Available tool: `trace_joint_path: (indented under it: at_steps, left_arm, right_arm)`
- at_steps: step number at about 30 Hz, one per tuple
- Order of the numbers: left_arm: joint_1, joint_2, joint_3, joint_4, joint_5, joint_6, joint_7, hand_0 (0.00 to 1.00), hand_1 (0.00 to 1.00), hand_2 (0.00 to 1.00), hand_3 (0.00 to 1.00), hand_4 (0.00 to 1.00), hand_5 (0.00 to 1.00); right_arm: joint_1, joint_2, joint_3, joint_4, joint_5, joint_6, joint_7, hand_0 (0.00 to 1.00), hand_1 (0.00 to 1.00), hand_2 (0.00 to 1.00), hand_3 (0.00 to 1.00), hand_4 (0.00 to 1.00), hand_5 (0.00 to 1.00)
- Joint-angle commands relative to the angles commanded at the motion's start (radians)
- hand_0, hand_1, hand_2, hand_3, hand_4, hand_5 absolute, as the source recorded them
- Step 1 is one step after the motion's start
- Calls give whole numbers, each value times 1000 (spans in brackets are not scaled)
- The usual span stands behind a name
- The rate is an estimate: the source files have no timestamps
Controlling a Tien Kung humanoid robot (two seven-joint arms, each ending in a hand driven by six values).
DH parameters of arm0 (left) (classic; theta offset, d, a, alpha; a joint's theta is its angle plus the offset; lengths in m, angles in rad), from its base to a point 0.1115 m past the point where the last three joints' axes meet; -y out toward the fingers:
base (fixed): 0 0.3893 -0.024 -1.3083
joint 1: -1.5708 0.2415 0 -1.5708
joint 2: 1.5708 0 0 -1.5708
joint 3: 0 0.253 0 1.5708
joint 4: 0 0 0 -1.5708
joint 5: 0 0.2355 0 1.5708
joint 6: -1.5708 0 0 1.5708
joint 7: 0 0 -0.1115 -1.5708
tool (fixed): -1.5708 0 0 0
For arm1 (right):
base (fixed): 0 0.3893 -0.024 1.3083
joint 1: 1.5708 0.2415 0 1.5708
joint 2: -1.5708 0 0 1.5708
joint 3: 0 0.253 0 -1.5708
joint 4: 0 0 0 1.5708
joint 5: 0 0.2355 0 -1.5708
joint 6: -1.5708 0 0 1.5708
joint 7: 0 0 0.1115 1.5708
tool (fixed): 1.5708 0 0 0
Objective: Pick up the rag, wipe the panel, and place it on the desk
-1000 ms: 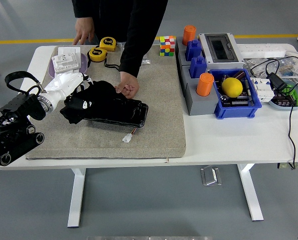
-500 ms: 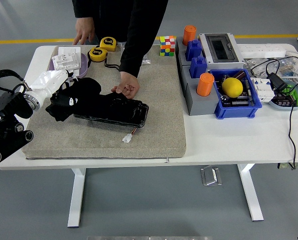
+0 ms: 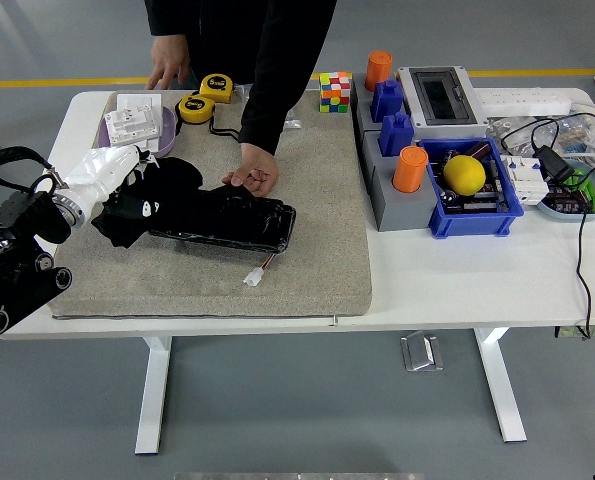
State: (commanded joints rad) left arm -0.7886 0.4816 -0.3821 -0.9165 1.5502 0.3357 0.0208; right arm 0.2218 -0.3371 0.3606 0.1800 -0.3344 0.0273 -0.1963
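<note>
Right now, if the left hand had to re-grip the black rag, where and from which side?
Take the rag at its bunched left end, coming from the left, where the left hand already sits. That end mounds up off the mat; the rest drapes flat over the panel, which a person's hand steadies.

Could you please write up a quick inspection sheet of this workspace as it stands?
Surface: white table with grey mat.
Job's things: black rag on black panel; a person's hand steadies the panel.
Clutter: tape measures, cube, blue bin with yellow ball, orange cups.
Robot hands: left robot hand on rag; right not in view.
Cables: black cable at right.
Surroundings: grey floor, yellow line.
</note>
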Motion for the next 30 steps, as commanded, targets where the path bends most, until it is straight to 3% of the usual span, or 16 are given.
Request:
trace_joint_path:
  at_steps: [30]
  left_arm:
    - [-55, -82, 122, -121, 19, 2, 47, 247, 192, 334, 555, 708, 7]
  right_arm:
    - [-2, -3, 45, 0, -59, 3, -15, 782, 722, 720, 667, 998, 531]
